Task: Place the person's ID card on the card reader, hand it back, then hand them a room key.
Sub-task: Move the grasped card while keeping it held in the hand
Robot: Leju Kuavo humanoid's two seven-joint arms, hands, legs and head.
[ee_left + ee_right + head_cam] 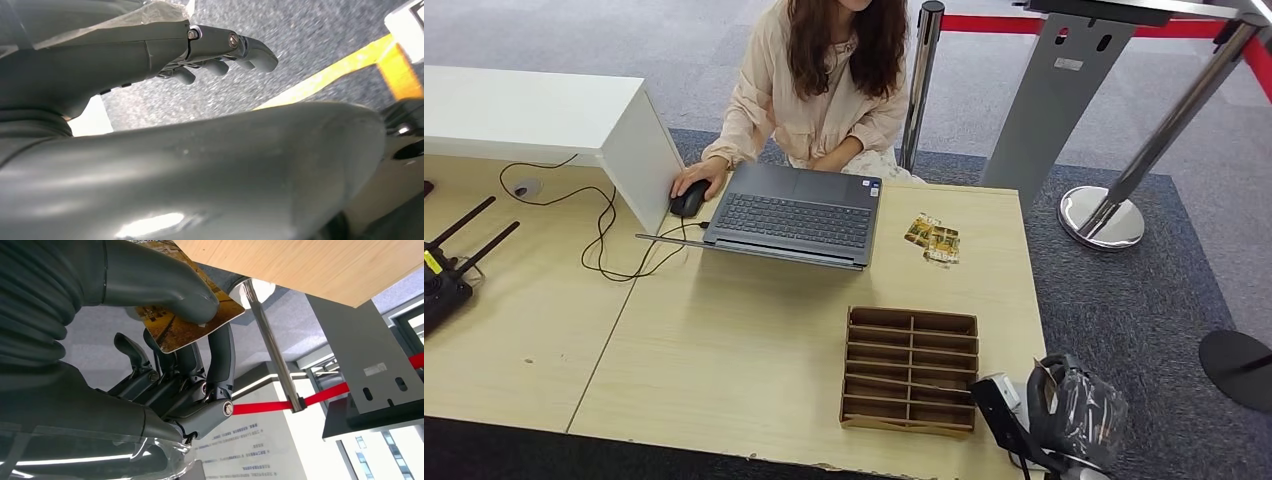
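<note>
Pinching a gold-patterned card between its thick thumb and dark fingers, the right hand is held above the right edge of the wooden worktop, whose top surface is showing in the upside-down right wrist view. In the head view that hand is sitting low at the worktop's near right corner, beside the brown cardboard organizer tray. Whether this card is the person's ID or a room key cannot be told from the print.

Down by the robot's side, the left hand is holding nothing, its fingers lightly curled over speckled floor.

Across the worktop, the person is sitting behind an open laptop with one hand resting on a black mouse. A few more gold cards are lying loose just right of the laptop. No card reader can be picked out with certainty.

By my reading, a card is already in hand and is being carried, so the step is either delivery to the reader or a hand-over. The next move calls for keeping the right hand clear of the worktop edge without catching the card on it, while carrying it forward past the organizer tray. The pinch is covering only one end of the card, so a knock could twist it loose.
</note>
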